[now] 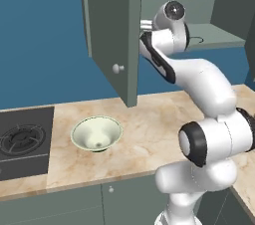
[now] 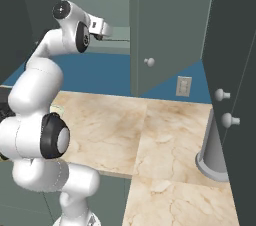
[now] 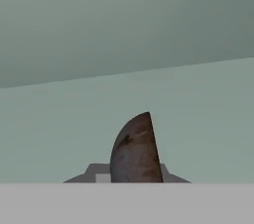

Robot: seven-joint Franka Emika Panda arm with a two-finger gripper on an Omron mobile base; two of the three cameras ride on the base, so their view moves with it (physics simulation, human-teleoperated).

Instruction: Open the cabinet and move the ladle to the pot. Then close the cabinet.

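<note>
The cabinet [image 1: 112,30] hangs over the counter with its grey-green door [image 2: 165,25] swung open and a round pale knob [image 1: 118,68] near the door's lower edge. My arm reaches up into the cabinet, the gripper [image 2: 102,29] level with the shelf behind the door's edge. In the hand view the ladle's dark brown rounded cup [image 3: 135,151] stands right between my fingertips, above the pale shelf floor. The gripper [image 3: 130,174] is shut on the ladle. Part of the ladle's handle shows beside the gripper. The pot is out of view.
A pale green-white bowl [image 1: 96,133] sits on the marble counter [image 1: 149,129] below the open door, with a dark hob [image 1: 25,139] at its left. At the right stand a grey cylinder [image 2: 212,152], a wall socket [image 2: 183,86] and more cupboard doors with knobs [image 2: 222,95].
</note>
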